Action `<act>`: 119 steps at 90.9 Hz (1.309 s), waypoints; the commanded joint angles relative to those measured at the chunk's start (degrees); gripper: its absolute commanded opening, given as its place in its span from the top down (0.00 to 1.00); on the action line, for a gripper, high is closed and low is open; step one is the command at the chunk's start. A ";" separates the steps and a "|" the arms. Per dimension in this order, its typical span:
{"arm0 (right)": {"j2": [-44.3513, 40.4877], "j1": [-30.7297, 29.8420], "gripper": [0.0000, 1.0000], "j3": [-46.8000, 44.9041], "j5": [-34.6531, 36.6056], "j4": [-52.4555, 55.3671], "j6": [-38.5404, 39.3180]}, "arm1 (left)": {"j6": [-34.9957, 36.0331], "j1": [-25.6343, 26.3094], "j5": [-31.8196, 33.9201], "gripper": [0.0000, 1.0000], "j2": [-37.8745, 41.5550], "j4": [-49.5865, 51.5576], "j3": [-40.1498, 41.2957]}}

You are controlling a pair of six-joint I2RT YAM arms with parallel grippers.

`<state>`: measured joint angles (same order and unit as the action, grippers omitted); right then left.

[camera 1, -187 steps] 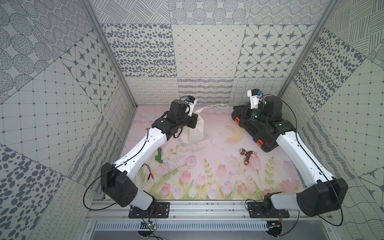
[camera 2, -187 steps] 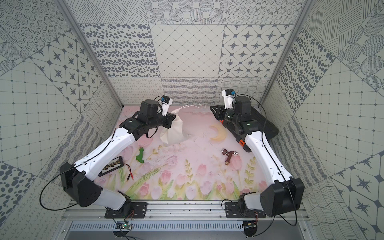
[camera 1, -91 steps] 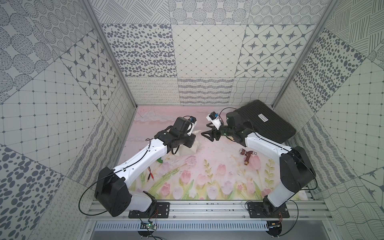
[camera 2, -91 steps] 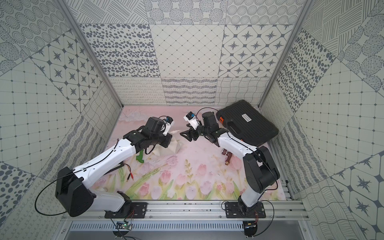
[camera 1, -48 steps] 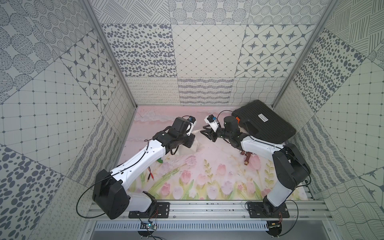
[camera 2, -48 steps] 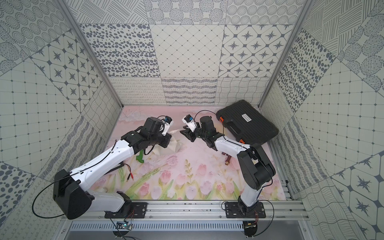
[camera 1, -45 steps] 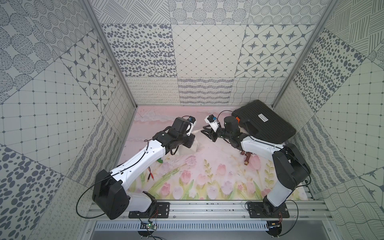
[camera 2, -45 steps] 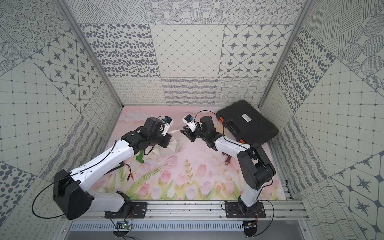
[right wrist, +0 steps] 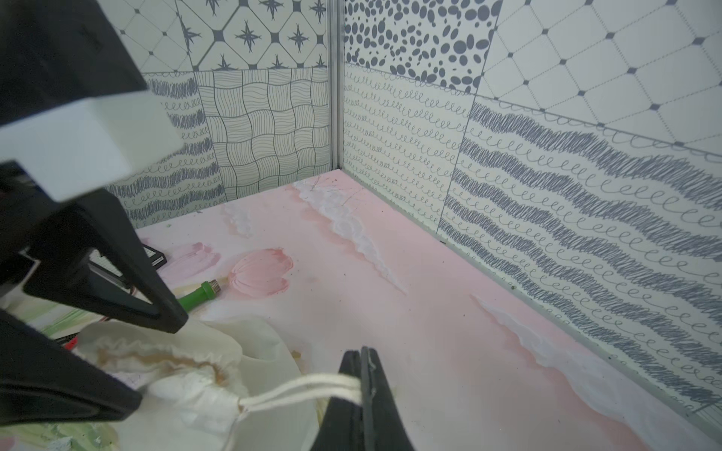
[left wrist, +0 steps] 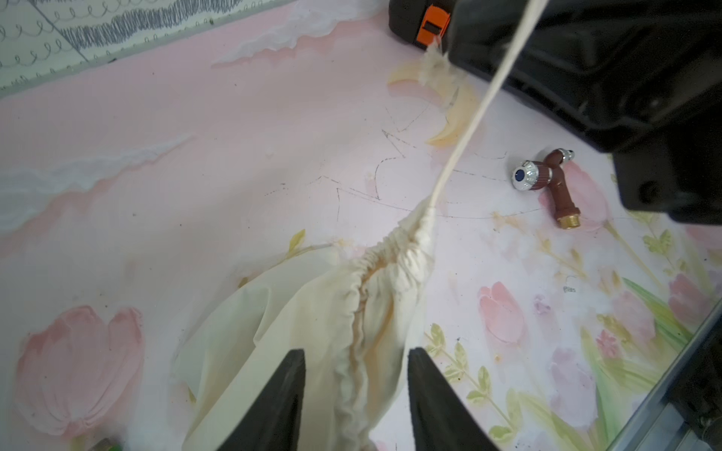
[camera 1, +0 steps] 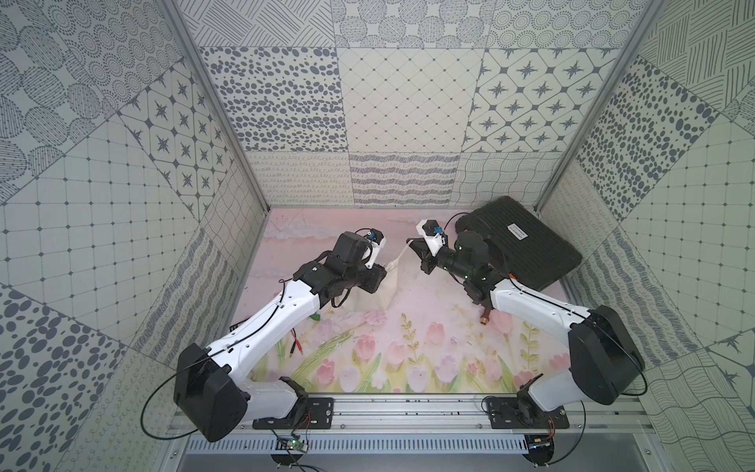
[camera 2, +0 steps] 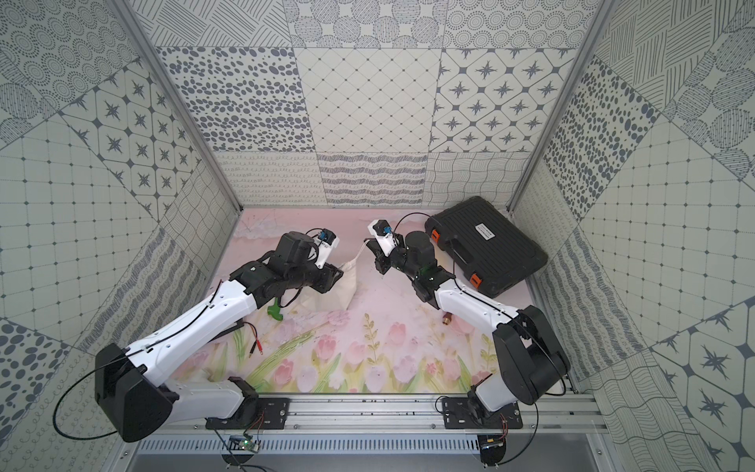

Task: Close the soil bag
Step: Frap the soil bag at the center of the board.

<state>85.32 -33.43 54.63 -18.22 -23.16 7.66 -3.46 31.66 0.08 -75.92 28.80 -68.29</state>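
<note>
Now our right gripper (right wrist: pixel 361 375) is clamped on the cords (right wrist: pixel 297 388) to pull the neck (left wrist: pixel 390 250) tight; our left gripper (left wrist: pixel 355 351), jaws apart, straddles that neck, likely bracing the soil bag (camera 1: pixel 384 286) just left of the mat's (camera 1: pixel 408 327) centre.

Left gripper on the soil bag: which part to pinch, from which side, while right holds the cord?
Best bet: pinch the gathered neck of the soil bag, just behind where the cord exits. Come from the body side, opposite the right gripper shut on the cord: the left gripper stands open astride that ridge.
</note>
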 commanded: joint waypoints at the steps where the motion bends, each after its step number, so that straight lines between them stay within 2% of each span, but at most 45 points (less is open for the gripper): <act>1: -1.61 -0.81 1.00 0.81 1.55 -1.27 -1.05 | 0.69 0.85 -8.68 0.51 -1.77 -5.69 -6.05; 20: -3.34 -1.44 1.00 0.92 2.03 -0.48 -1.72 | 1.11 0.84 -18.06 0.63 -7.55 -9.74 -10.36; 41: -4.95 -1.45 1.00 0.66 2.39 -0.22 -2.74 | 0.11 -0.37 -21.15 0.72 -11.41 -11.97 -11.33; 59: -4.62 -1.35 1.00 0.25 1.64 -1.60 -5.58 | -2.15 -1.75 -23.97 0.79 -11.40 -15.69 -8.26; 85: -3.95 -1.39 1.00 0.30 -0.08 -2.73 -7.66 | -3.00 -2.80 -28.25 0.86 -12.45 -18.17 -9.20; 107: -4.97 -1.11 1.00 0.41 1.24 -2.53 -7.28 | -1.66 -3.10 -28.34 0.94 -14.14 -14.33 -8.34; 119: -6.19 1.46 1.00 2.47 3.28 -1.04 -7.93 | 0.33 -3.10 -26.61 1.00 -14.32 -10.34 -6.06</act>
<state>81.49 -34.22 54.63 -17.28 -21.10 0.75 -5.43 28.91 -25.69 -89.58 13.89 -76.36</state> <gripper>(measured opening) 0.047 0.052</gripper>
